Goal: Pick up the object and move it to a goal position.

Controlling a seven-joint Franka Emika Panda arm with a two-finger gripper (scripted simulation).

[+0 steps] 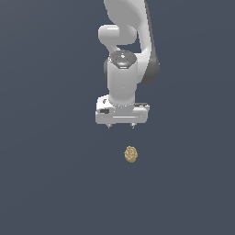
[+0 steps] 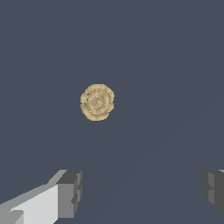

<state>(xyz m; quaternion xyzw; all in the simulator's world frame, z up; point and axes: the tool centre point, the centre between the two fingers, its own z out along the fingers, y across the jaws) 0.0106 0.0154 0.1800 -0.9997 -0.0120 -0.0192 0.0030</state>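
The object is a small tan-yellow bumpy lump that lies on the dark grey floor, a little below and to the exterior view's right of the white gripper. The gripper points down, is open and holds nothing. It is apart from the object. In the wrist view the object shows as a round ridged lump, away from the two grey fingertips, which stand wide apart at the picture's edge. The midpoint between them is the gripper.
The white arm rises above the gripper to the top of the exterior view. The plain dark grey floor spreads all around.
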